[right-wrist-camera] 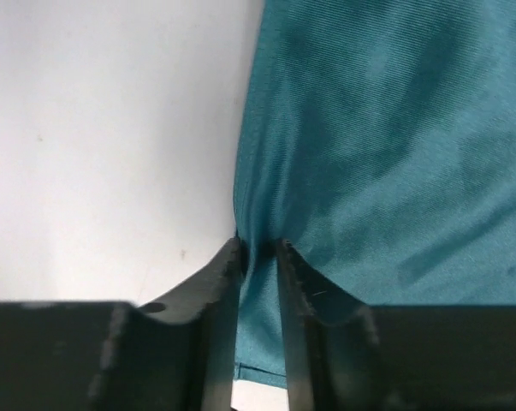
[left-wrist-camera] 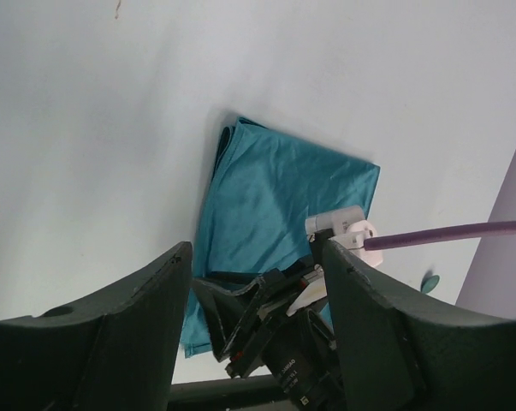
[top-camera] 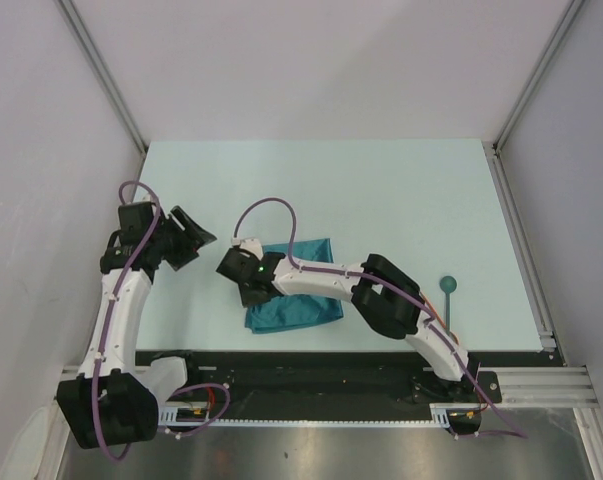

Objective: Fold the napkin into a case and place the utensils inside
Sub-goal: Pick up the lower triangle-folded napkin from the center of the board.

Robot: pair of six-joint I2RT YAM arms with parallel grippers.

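Since the napkin point(right-wrist-camera: 386, 154) is soft, thin and limp, it is best taken at its edge, which lies loose between the slightly open jaws of the right gripper point(right-wrist-camera: 259, 257). The cloth is spread on the table point(right-wrist-camera: 103, 128) ahead of it. The left gripper point(top-camera: 193, 238) is held wide open, empty, well apart.

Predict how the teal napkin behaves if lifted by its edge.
Likely floppy: the napkin puckers where its edge lies loose between the right jaws, so it should drape. Probably light, since it looks like thin folded layers lying flat. A push would likely bunch those loose layers rather than slide them whole.
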